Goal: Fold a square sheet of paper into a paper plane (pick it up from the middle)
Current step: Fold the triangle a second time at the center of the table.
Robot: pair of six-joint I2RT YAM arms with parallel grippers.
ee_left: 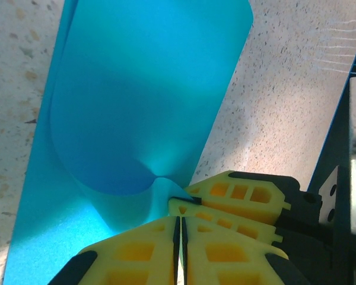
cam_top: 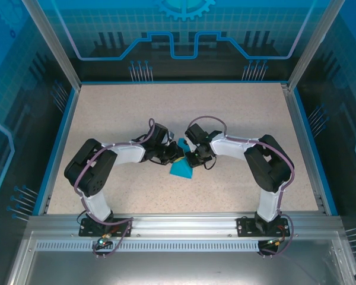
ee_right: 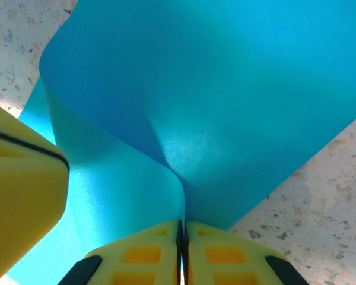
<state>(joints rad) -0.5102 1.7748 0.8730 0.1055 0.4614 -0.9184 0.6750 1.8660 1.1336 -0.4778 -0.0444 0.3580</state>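
Edges and clearance: the thin, plain teal-blue square sheet of paper sits near the middle of the table, between the two arms; bare surface lies open on all sides of it, most of all toward the far edge; the two wrists stand just beside each other over the sheet.

Tools: the left gripper is closed just over the sheet, its yellow ribbed fingers pressed together with no paper in the seam; the right gripper is closed tight on the paper, its own yellow fingers meeting on it; each wrist view shows the other gripper's yellow finger close alongside; whether the two grippers touch cannot be told.

Surface and room: the beige speckled table top is flat and matte; a blue rim borders it left, right and far; an aluminium rail at the near edge carries both arm bases; translucent blue panels wall the cell.

Material and shape: the sheet is smooth and unmarked; it bows up from the pinch in a soft curve; part lies flat on the table; no sharp crease is visible.
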